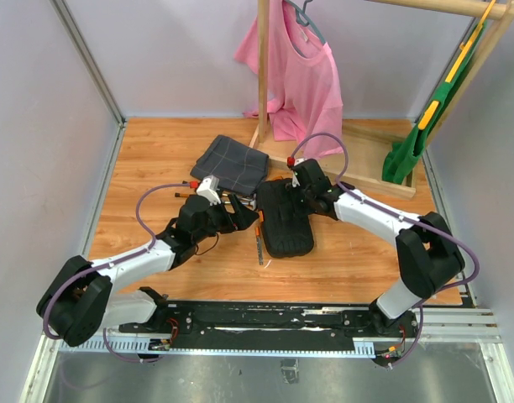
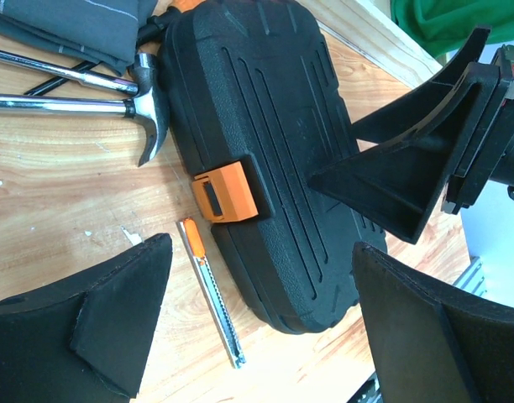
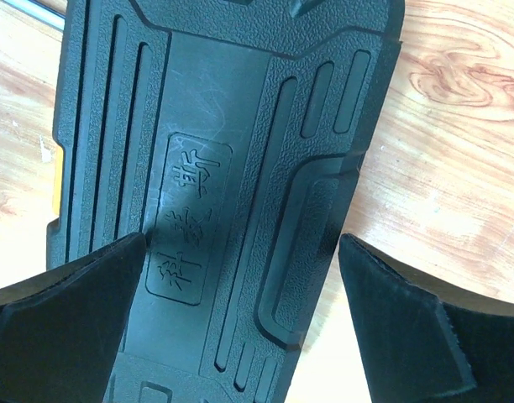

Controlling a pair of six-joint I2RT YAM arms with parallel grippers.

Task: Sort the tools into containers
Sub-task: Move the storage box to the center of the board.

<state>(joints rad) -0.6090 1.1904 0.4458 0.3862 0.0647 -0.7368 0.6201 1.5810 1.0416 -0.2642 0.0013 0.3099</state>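
Our tool case (image 1: 285, 220) lies closed, long axis near-to-far; its orange clasp (image 2: 228, 191) faces the left end effector (image 2: 264, 245), the nearer; the right end effector (image 3: 242, 243) hovers above; both gape wide, empty.

A wooden tabletop (image 1: 156, 159) fills the middle of the frame, boxed in by pale lilac walls (image 1: 173, 50) with a metal post (image 1: 87, 59) at the upper left. At the upper right a wooden rack (image 1: 263, 67) carries a pink shirt (image 1: 303, 75) and a green garment (image 1: 408, 151), and a grey checked cloth (image 1: 232, 161) lies near the centre. The light is even and the shadows are soft.
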